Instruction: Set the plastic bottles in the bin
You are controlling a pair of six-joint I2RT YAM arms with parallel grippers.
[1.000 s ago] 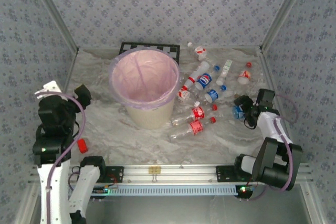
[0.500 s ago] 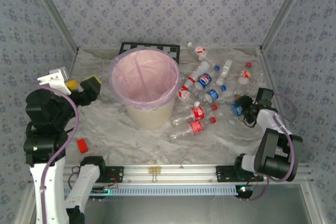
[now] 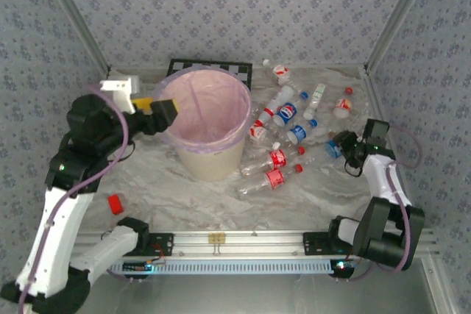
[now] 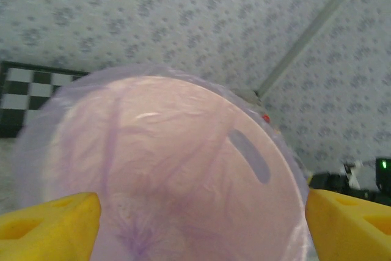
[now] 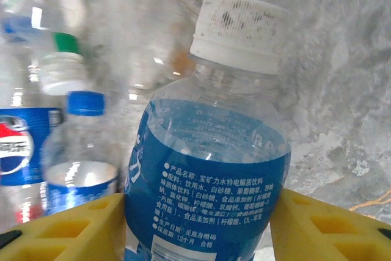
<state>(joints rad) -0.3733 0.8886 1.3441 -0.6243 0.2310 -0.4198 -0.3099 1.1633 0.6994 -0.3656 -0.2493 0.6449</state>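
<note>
Plastic bottle [image 5: 208, 169], blue Chinese-text label [image 5: 211, 203]

Lower half of the white-capped bottle [image 5: 208, 169] beyond the bottom edge, near rim of the bin [image 4: 183, 151] likewise.

Glossy clear plastic bottle [image 5: 211, 151], filmy translucent pink bag [image 4: 159, 169] lining bin [image 3: 210, 161], matt yellow plastic fingers [image 5: 67, 227].
</note>
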